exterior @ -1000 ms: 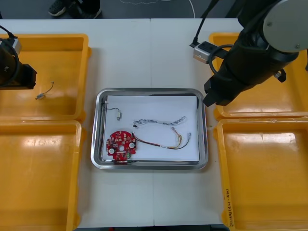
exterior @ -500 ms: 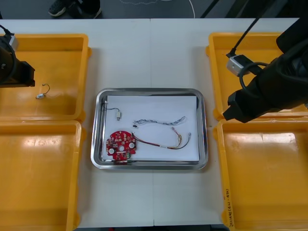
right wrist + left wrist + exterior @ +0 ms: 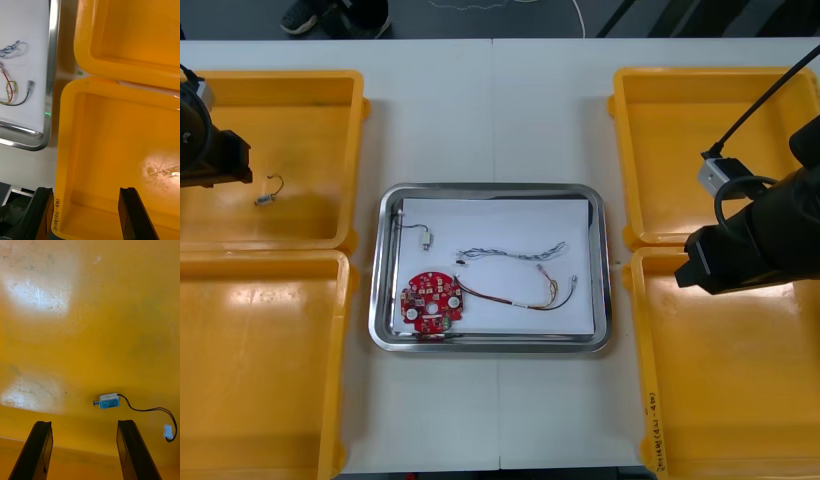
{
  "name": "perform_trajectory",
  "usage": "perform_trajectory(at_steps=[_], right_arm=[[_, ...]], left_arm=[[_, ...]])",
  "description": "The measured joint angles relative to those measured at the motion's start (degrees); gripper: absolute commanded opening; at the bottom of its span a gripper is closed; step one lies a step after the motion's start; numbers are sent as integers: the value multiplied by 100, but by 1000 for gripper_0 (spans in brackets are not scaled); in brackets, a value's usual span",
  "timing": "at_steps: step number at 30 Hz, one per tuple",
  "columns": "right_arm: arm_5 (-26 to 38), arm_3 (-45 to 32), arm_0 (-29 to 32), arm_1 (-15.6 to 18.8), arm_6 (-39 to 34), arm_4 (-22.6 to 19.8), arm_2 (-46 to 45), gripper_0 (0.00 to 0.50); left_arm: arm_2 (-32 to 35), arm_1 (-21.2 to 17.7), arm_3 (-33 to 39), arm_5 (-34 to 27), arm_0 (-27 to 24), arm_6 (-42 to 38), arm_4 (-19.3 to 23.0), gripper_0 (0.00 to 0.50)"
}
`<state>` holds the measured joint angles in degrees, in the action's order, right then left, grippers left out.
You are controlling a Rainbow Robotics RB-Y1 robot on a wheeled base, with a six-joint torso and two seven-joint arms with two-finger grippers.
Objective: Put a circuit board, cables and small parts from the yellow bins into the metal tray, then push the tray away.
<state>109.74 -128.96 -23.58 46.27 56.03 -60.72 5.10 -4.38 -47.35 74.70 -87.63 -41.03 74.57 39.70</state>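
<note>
Retreat: right end effector [image 3: 84, 192] (fingers apart) now over yellow bin [image 3: 112, 127].

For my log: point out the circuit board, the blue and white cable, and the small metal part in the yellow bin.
circuit board [image 3: 430, 302], front view, centre of disc.
blue and white cable [image 3: 513, 250], front view, middle of its length.
small metal part [image 3: 108, 401], left wrist view, its body.
</note>
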Motion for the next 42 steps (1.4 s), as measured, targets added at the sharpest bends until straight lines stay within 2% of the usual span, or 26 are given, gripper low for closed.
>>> perform_trajectory(at_steps=[6, 14, 35, 42], right_arm=[[1, -38, 318, 142, 0, 273, -5, 500], [1, -40, 679, 155, 0, 596, -124, 500], [1, 260, 836, 157, 65, 695, -416, 500], [0, 311, 851, 155, 439, 709, -417, 500]], left_arm=[[-92, 33, -652, 174, -321, 0, 318, 500], [-535, 54, -1207, 519, -549, 3, 499, 500], [-594, 322, -1430, 630, -553, 19, 497, 500], [-594, 353, -1430, 653, -550, 153, 452, 500]])
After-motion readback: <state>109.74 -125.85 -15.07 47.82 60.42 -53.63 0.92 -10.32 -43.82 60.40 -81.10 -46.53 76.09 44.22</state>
